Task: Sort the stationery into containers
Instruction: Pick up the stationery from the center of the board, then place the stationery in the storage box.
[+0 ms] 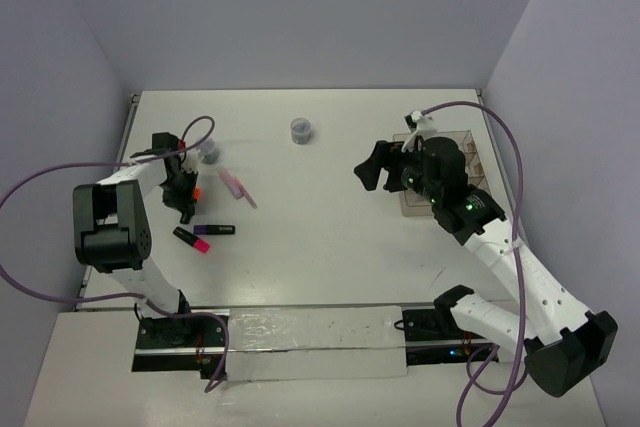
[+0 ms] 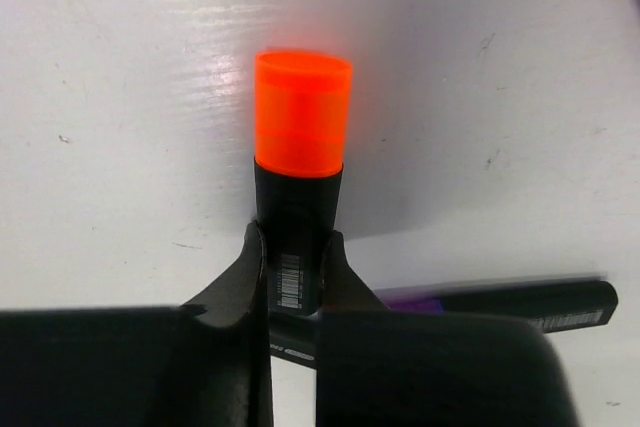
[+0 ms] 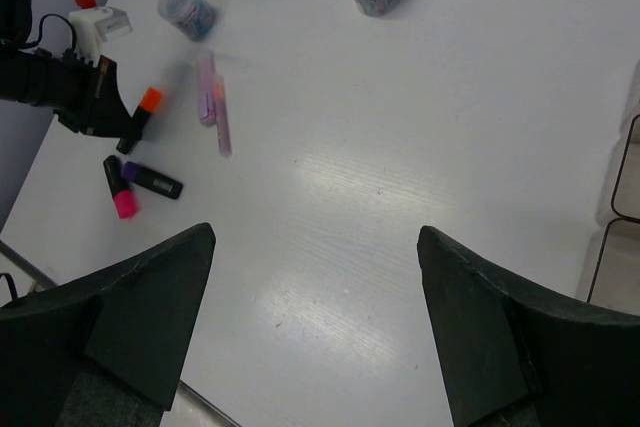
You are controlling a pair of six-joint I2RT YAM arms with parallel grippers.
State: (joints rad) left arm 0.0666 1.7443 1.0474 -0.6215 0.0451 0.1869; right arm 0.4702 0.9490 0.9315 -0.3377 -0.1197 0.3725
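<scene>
Clamping orange-capped black marker (image 2: 298,187), left pincer (image 2: 295,247) nearly shut, barcode (image 2: 288,285) seen only from its wrist, right pincer (image 3: 315,237) gaping, empty.

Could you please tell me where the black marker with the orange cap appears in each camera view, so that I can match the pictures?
Top external: the orange-capped marker is at the left side, near the table's left edge.
Left wrist: centre of frame, cap pointing up, pinched in the left claw.
Right wrist: upper left.
Shared landmark: the purple-capped marker lying close beside it.
</scene>
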